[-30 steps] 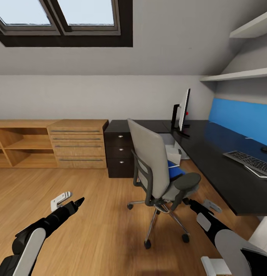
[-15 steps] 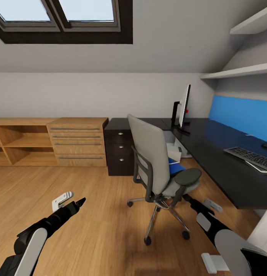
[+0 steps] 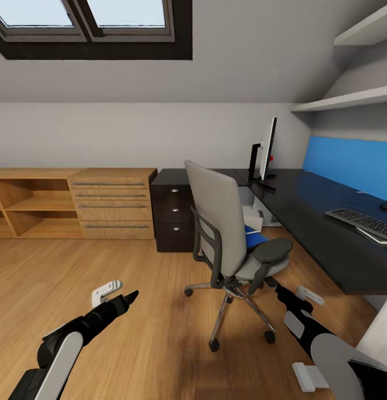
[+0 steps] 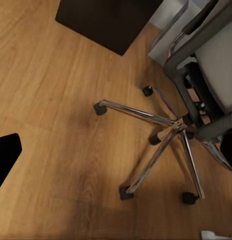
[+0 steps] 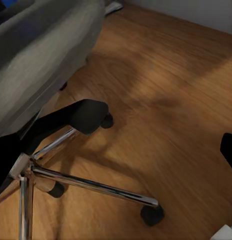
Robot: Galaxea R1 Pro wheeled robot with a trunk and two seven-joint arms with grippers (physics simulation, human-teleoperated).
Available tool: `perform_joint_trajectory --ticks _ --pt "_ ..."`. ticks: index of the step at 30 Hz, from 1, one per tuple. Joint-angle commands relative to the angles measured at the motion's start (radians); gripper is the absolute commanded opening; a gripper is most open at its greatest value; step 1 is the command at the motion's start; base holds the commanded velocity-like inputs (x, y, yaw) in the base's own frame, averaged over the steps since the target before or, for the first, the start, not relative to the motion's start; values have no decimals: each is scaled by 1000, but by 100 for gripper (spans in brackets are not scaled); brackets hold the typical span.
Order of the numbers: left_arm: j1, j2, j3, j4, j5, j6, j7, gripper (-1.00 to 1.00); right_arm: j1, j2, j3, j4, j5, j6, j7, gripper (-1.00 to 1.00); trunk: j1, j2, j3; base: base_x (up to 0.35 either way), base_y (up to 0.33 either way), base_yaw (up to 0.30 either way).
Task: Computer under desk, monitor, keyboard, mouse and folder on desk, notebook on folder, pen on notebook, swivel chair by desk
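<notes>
Blue folder (image 3: 253, 239) lies on the seat of the swivel chair (image 3: 224, 236), at the robot's one o'clock, so it must be lifted off before the chair is parked. Monitor (image 3: 267, 150) and keyboard (image 3: 363, 222) already sit on the desk (image 3: 310, 222). Left gripper (image 3: 127, 297) and right gripper (image 3: 279, 290) hang low, carrying nothing; whether their fingers are apart I cannot tell.

Your left arm reaches forward low at the near left, its gripper (image 3: 127, 297) pointing ahead and slightly right, holding nothing; whether its fingers are parted can't be judged. Your right arm stretches forward at the near right, its gripper (image 3: 279, 289) likewise unreadable.
</notes>
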Motion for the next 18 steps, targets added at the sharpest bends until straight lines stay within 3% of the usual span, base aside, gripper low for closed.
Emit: perform_joint_trajectory --ticks 1,8,18 --pt "-1 0 -5 -1 10 4 8 100 -1 0 2 1 -5 -10 -1 100 0 0 -1 0 0 0" --pt "-1 4 -34 7 12 5 6 100 -1 3 3 2 18 -41 -1 100 0 0 -1 15 -2 0" --pt "0 5 -46 37 11 4 4 100 -1 4 4 2 26 -47 -1 100 0 0 -1 159 -34 8"
